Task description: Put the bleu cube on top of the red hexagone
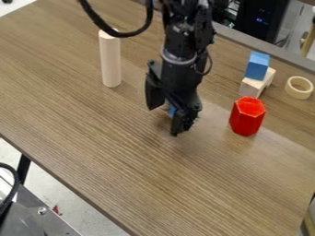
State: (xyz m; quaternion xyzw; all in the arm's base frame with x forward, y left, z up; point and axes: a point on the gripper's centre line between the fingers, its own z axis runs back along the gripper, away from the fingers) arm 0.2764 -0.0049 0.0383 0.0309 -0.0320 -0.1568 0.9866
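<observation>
The black gripper (163,120) hangs low over the middle of the table, its two fingers apart. A small blue piece (172,111) shows between and behind the fingers; most of it is hidden by them, so its full shape cannot be told. To the right of the gripper, the red hexagonal block (247,117) stands upright on the table, apart from it, with no object on top. Another blue block (258,65) rests on a light wooden piece (253,86) just behind the red block.
A tall pale cylinder (110,60) stands upright to the left of the arm. A cream ring (299,87) is near the right edge. The wooden table (123,161) stretches toward the front, its front edge running diagonally at lower left.
</observation>
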